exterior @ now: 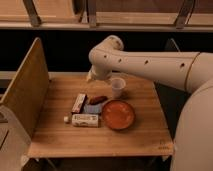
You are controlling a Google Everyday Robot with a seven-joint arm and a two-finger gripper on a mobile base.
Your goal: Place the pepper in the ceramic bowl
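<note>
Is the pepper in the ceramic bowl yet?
No, the pepper lies on the blue square left of the ceramic bowl, while the claw is near the far edge of the table, left of the white cup.
</note>
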